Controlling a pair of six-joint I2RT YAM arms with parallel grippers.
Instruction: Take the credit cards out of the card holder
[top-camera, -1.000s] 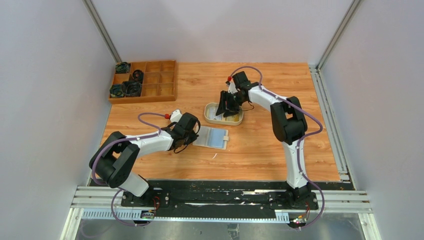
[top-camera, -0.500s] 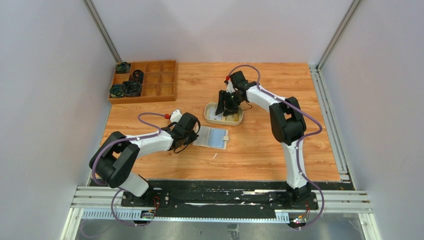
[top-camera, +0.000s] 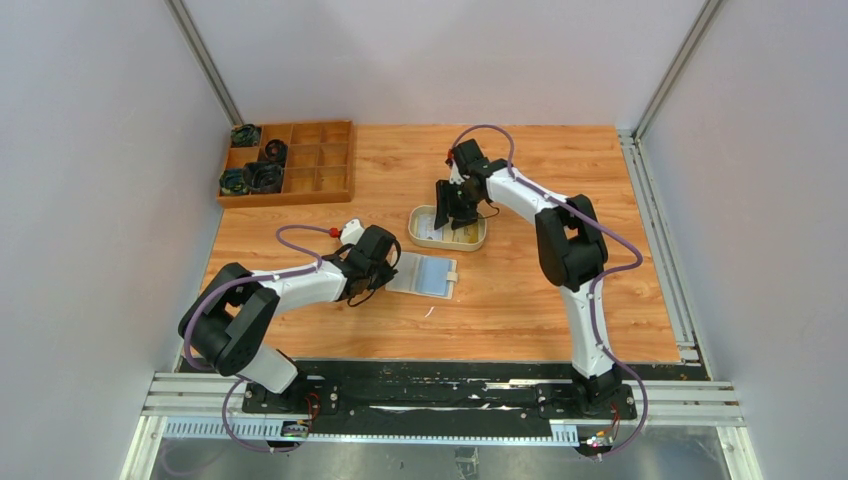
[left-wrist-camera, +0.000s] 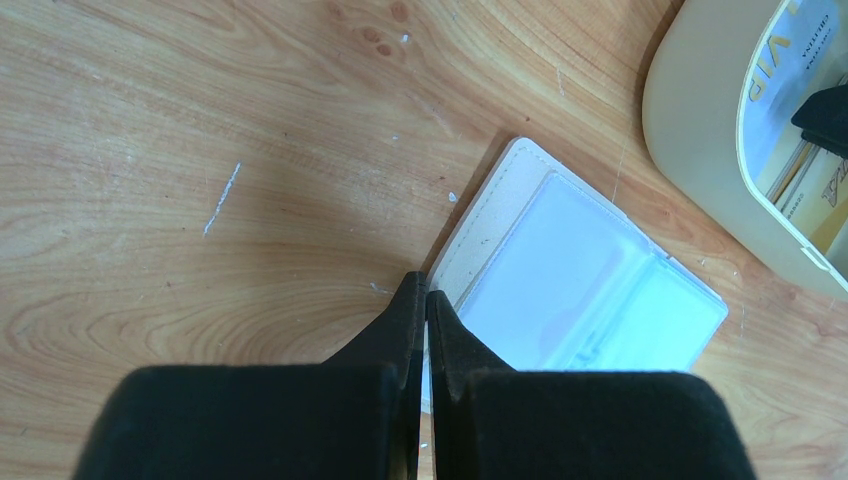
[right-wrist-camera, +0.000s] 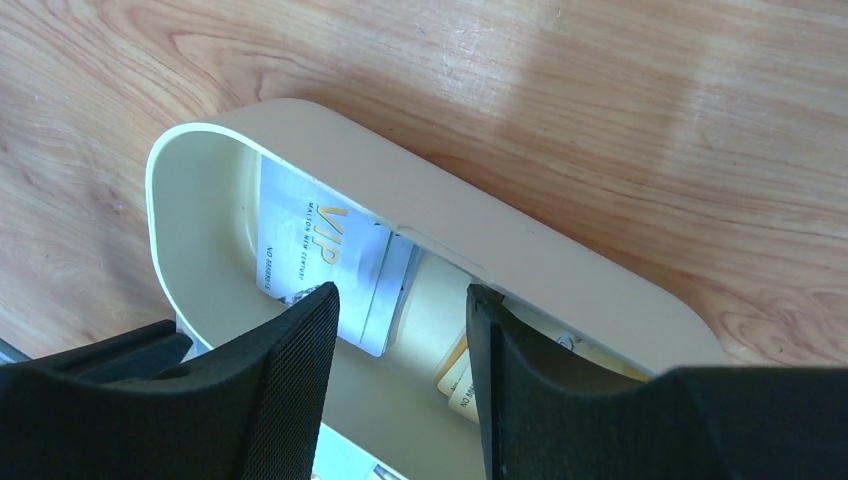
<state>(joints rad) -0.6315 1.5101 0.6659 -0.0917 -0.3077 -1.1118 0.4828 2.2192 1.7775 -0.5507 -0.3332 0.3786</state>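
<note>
One card holder (top-camera: 427, 274) lay open and flat on the wooden table (top-camera: 520, 300), pale-blue inside facing up, its snap tab on the side away from the left arm. It sat just in front of the single oval beige tray (top-camera: 421, 216), apart from it. The left gripper (left-wrist-camera: 426, 297) had its two fingers pressed together with nothing between them, and the tips rested at the cream stitched edge of the holder, near one corner. Whether any card lay under the holder's clear pocket could not be told.

The credit cards (right-wrist-camera: 315, 245) were in the tray. Two could be counted for certain: one whitish card printed "VIP" and one yellow card (right-wrist-camera: 455, 378) partly hidden under the tray's near wall. A pale edge showed beside the VIP card (perhaps a third card, perhaps not; it was too covered to say).

The right gripper (right-wrist-camera: 402, 300) hung over the tray with its two fingers about half spread and nothing clamped between them. The fingers stood on either side of the VIP card's end, above it rather than on it as far as the wrist view showed.

At the far left of the table stood one wooden compartment box (top-camera: 325, 165), with four dark roundish things in its left cells, too small to identify.
</note>
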